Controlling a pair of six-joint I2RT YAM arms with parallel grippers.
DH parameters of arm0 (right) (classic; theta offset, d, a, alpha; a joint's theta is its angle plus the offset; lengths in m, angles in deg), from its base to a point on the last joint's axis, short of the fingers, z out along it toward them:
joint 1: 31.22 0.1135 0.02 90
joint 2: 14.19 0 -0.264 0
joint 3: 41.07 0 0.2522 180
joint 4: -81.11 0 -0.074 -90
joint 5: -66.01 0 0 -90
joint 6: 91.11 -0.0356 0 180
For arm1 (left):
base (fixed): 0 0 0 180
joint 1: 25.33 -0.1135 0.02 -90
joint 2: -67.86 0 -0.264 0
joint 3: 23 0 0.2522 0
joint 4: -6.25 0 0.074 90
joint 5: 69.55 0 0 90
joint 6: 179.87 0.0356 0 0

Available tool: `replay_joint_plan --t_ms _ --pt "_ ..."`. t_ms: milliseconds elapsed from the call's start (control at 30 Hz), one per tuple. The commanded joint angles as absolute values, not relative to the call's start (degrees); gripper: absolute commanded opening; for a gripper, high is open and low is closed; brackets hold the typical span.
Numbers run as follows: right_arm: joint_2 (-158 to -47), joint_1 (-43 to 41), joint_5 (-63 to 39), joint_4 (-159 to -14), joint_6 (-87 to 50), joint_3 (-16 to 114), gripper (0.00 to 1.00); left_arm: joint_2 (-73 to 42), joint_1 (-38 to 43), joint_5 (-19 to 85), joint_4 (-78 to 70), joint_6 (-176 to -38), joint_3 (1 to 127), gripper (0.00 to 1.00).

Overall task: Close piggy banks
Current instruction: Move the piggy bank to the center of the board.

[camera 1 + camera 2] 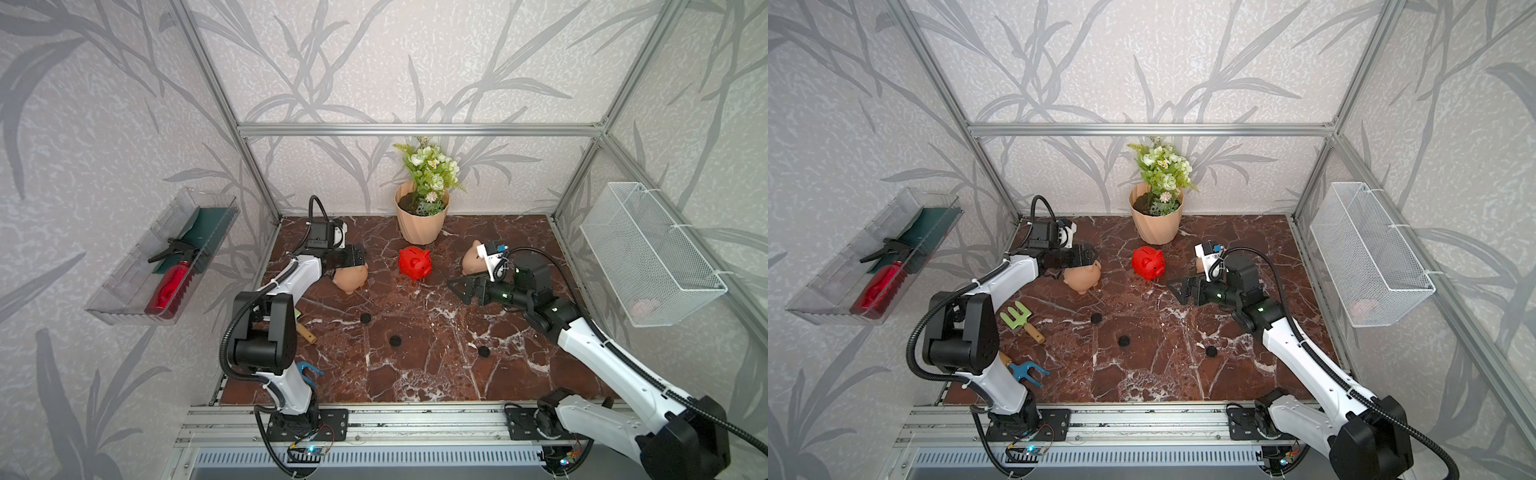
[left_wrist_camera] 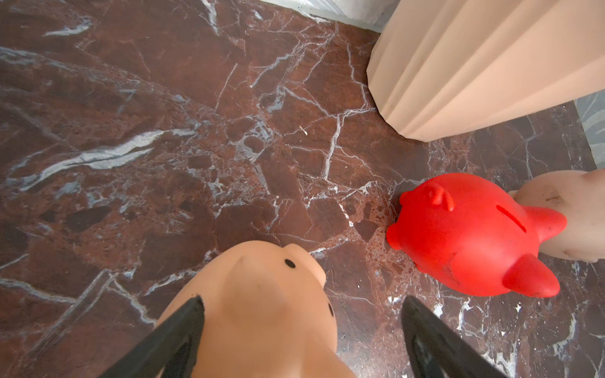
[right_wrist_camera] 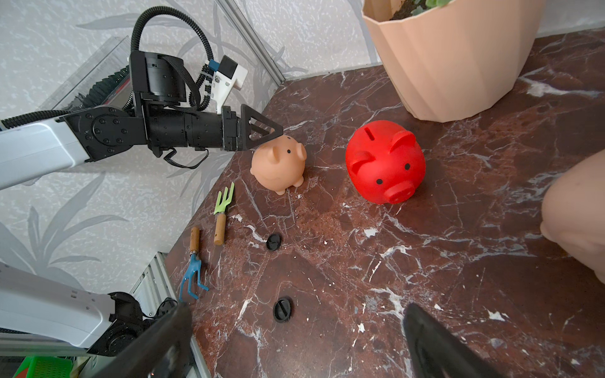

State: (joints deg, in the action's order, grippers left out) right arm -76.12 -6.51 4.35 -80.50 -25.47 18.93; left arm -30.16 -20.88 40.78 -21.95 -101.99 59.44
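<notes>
Left wrist: left hand (image 2: 301, 299) open, fingers (image 2: 183, 327) straddling tan pig (image 2: 262, 311) at left-back of desk (image 1: 415, 374), gap on one side. Centre: red pig (image 2: 468, 235), near pot (image 2: 474, 65). In both top views second tan pig (image 1: 471, 261) is half hidden behind right arm's camera. I see right hand (image 3: 298, 307) open over bare desk, with free room front-centre around three plugs (image 1: 395, 340).

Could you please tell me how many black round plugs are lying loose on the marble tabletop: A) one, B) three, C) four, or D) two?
B: a top view shows three black round plugs lying apart from each other on the marble tabletop.
</notes>
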Motion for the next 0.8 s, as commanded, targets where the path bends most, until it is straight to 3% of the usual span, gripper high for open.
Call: replay_joint_plan --t_ms 0,333,767 --pt "-76.68 -6.1 4.15 -80.08 -24.88 20.94 0.99 -27.14 -18.57 41.25 -26.85 -102.31 58.04 0.93" --pt "-77.03 -5.73 4.4 -79.95 -25.1 20.94 0.99 -24.42 -10.59 23.3 -37.12 -90.04 61.65 0.94" --pt "-76.56 -5.55 4.05 -79.16 -24.93 20.67 0.99 -32.25 -10.12 28.33 -46.39 -75.75 71.14 0.94"
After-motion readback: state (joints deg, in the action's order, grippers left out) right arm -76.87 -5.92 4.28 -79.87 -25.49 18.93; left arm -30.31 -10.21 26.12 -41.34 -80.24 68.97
